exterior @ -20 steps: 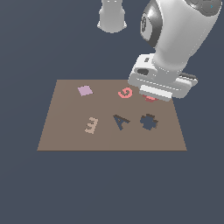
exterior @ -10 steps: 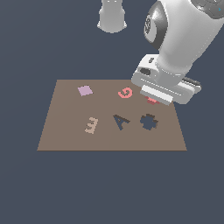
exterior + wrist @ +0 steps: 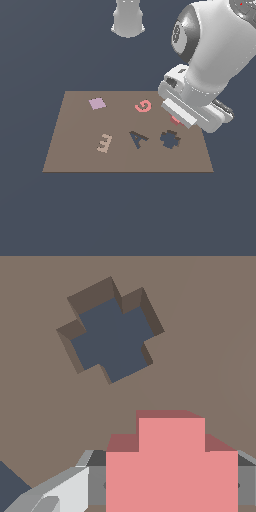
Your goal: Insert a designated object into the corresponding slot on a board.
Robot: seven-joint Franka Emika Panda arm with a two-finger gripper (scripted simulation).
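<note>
A red-pink lobed block (image 3: 171, 461) sits between my fingers (image 3: 95, 483) in the wrist view, held above the brown board (image 3: 210, 331). In the exterior view only a sliver of the block (image 3: 175, 120) shows under the gripper (image 3: 176, 119), which is shut on it. The slot (image 3: 170, 139) is a dark lobed cutout near the board's (image 3: 75, 150) front edge, toward the exterior view's right. It lies just in front of the gripper, with a small gap between them. In the wrist view the slot (image 3: 111, 331) is fully exposed, rotated relative to the block.
On the board lie a lilac square (image 3: 97, 103), a thin red-pink letter G (image 3: 143, 106), a tan letter E (image 3: 104, 143) and a dark A-shaped cutout (image 3: 138, 138). The robot's white base (image 3: 128, 19) stands behind the board. The white arm (image 3: 215, 55) looms over the board's right side.
The arm has shifted slightly toward the exterior view's right and a little toward the board's front edge, carrying the block. The pieces on the board have not moved.
</note>
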